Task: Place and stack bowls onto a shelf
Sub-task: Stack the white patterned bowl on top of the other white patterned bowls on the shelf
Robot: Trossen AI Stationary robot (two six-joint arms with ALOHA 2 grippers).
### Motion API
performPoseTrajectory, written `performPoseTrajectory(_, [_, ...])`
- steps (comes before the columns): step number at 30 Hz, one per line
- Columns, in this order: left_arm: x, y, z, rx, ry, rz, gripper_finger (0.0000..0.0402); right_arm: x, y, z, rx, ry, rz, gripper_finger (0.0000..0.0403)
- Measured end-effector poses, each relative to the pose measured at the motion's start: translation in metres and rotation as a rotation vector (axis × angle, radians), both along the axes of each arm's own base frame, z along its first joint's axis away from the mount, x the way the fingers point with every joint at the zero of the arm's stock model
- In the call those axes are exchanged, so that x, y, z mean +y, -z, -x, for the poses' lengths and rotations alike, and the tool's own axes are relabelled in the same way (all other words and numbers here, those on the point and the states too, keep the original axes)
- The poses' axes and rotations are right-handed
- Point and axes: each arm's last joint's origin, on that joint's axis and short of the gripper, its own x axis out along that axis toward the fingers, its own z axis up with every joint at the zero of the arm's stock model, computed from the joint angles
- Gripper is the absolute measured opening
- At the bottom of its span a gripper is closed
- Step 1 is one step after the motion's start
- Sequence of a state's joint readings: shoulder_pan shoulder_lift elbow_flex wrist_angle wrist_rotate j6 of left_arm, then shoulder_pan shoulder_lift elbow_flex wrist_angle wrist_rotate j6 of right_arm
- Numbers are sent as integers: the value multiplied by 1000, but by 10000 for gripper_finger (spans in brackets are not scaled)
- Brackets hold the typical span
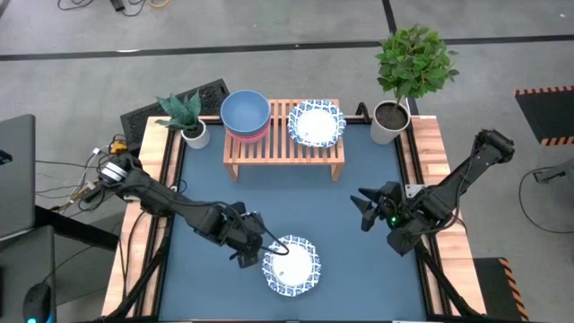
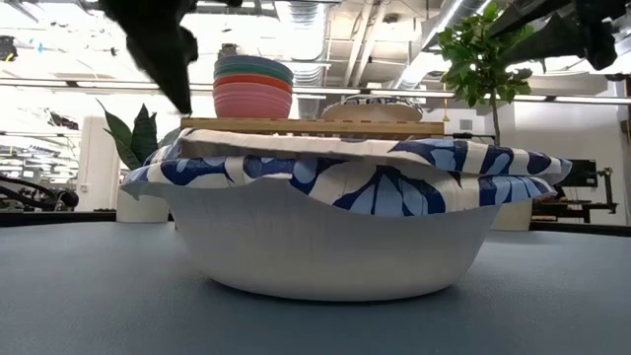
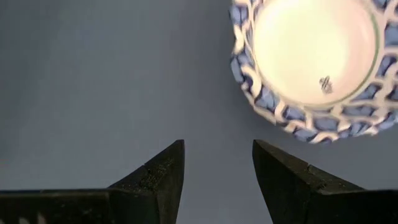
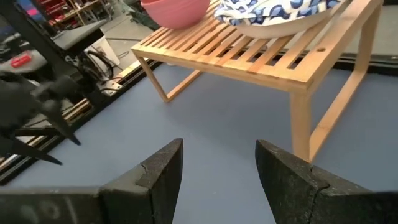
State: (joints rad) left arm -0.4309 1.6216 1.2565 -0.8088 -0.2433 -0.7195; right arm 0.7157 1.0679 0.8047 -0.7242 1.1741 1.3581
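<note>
Tabletop of dark blue (image 1: 359,224), framed by light-wood edging, is seen beneath everything else, and the low light-wood shelf with a slatted top (image 1: 283,144) serves as the landmark standing at its far middle. Two dark arms are reached in on the near side of the shelf, the left one stretched across from the shelf's left and the right one folded at its right. On the shelf's left part a plain teal round bowl (image 1: 245,111) is nested in an orange-red bowl, which sits in a plain pink round bowl (image 1: 246,135), and on its right part a white bowl with a blue patterned rim (image 1: 316,124) is seated. A second white bowl with a blue patterned rim (image 1: 291,266) is set on the tabletop well in front of the shelf, toward the near edge. A leafy green plant in a white pot (image 1: 391,121) is placed just beyond the shelf's right end, and a spiky green plant in a smaller white pot (image 1: 194,133) just beside its left end. The left gripper (image 1: 260,249) is held just beside the near bowl on its left, fingers (image 3: 165,177) spread and empty. The right gripper (image 1: 363,205) is kept in front of the shelf's right end, well apart from it, fingers (image 4: 158,174) spread wide around nothing.
</note>
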Motion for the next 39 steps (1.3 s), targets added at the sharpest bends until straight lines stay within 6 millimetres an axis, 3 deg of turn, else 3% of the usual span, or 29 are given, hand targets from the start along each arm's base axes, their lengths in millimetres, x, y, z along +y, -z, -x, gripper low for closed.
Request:
performPoseTrajectory(7, [0, 18, 7, -61, -52, -22, 174, 8, -4, -1, -65, -25, -62, 226])
performPoseTrajectory(14, [-30, 40, 22, -250, -158, -24, 174, 9, -6, -4, -103, -23, -96, 226])
performPoseTrajectory(21, [-43, 41, 34, -378, -355, -12, 174, 9, -6, -4, -98, -24, -90, 226])
performPoseTrajectory(32, [-50, 37, 28, -458, -466, 156, 174, 13, -6, -1, -94, -52, -89, 226])
performPoseTrajectory(39, [-63, 57, 22, -406, -513, 270, 174, 17, -6, 1, -85, -77, -80, 226])
